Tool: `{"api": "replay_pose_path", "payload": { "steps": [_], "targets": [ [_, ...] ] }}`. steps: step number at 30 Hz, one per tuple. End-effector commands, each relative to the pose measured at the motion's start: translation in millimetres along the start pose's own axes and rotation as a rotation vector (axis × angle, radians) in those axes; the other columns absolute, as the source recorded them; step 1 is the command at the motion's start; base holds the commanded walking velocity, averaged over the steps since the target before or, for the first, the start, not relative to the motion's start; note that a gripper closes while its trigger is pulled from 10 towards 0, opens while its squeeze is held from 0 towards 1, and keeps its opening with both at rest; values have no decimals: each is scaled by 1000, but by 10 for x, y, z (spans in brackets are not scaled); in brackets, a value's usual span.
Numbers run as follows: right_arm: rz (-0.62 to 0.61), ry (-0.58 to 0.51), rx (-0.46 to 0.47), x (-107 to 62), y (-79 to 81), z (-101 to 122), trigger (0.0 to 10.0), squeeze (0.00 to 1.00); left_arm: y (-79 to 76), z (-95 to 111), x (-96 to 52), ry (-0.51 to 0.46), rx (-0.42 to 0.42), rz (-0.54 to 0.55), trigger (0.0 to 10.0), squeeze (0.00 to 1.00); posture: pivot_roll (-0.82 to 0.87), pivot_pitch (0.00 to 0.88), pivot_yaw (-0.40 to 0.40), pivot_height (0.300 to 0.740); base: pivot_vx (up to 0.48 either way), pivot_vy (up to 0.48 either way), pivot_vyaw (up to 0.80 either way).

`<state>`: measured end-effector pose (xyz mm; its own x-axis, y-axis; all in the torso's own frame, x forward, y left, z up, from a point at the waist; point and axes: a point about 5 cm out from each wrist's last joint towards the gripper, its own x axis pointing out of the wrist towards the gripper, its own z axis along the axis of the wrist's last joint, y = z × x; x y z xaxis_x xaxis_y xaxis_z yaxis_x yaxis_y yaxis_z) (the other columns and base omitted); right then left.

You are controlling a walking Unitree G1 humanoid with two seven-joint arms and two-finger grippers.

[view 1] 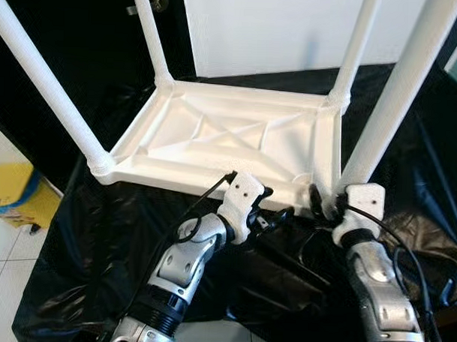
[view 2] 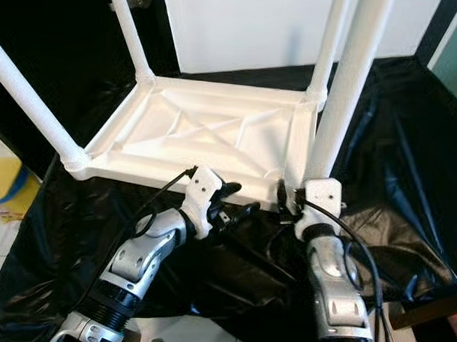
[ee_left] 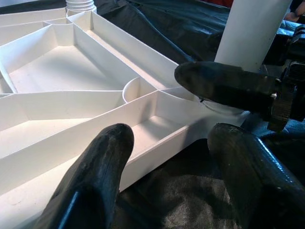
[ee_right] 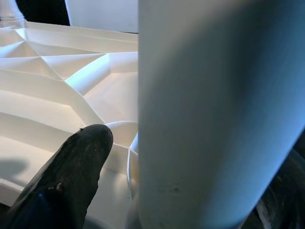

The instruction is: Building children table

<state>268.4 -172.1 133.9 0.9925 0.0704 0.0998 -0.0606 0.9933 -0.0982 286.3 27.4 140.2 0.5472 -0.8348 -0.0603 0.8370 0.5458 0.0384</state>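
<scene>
White moulded plastic — the upturned children's table (view 1: 237, 137) lies centre frame on crinkled black sheeting (view 1: 99, 234), its ribbed underside forming shallow hollow compartments, four round tube legs rising. My right gripper (view 1: 326, 202) sits at the near-right leg (view 1: 400, 91), open around its smooth base. My left gripper (view 1: 276, 212) hangs released, fingers (ee_left: 95, 176) spread just beside the tabletop's near rim.

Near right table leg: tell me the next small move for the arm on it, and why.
Probably keep the right gripper on the near right leg and give it a small twist or push down into its corner socket. The upturned white tabletop already has four legs standing up, this one at the corner nearest that gripper. The left gripper hovers open at the near edge.
</scene>
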Motion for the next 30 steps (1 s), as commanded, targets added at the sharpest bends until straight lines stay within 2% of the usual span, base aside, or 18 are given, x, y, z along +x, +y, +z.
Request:
{"api": "replay_pose_path", "payload": {
  "steps": [1, 14, 17, 25, 27, 29, 30],
  "targets": [
    [17, -7, 19, -9, 16, 10, 10000, 0, 50, -21, -29, 18, 7, 98, 10000, 0, -286, 104, 85, 740, 0, 0, 0],
    [99, -13, 10, 5, -22, 32, 10000, 0, 64, -30, -54, 24, 7, 112, 10000, 0, -267, 115, 74, 740, 0, 0, 0],
    [186, -34, -10, -12, -32, 78, 10000, 0, 75, -36, -72, 32, 10, 114, 10000, 0, -257, 112, 87, 740, 0, 0, 0],
    [265, -45, -17, -32, -39, 110, 10000, 0, 85, -37, -81, 41, 22, 102, 10000, 0, -249, 111, 92, 740, 0, 0, 0],
    [379, -39, -42, -24, -118, 151, 10000, 0, 93, -21, -82, 44, 33, 86, 10000, 0, -238, 114, 84, 740, 0, 0, 0],
    [379, -39, -42, -24, -118, 151, 10000, 0, 93, -21, -82, 44, 33, 86, 10000, 0, -238, 114, 84, 740, 0, 0, 0],
    [432, -30, -70, 6, -177, 168, 10000, 0, 97, -16, -89, 45, 38, 81, 10000, 0, -229, 118, 79, 740, 0, 0, 0]
  ]
}}
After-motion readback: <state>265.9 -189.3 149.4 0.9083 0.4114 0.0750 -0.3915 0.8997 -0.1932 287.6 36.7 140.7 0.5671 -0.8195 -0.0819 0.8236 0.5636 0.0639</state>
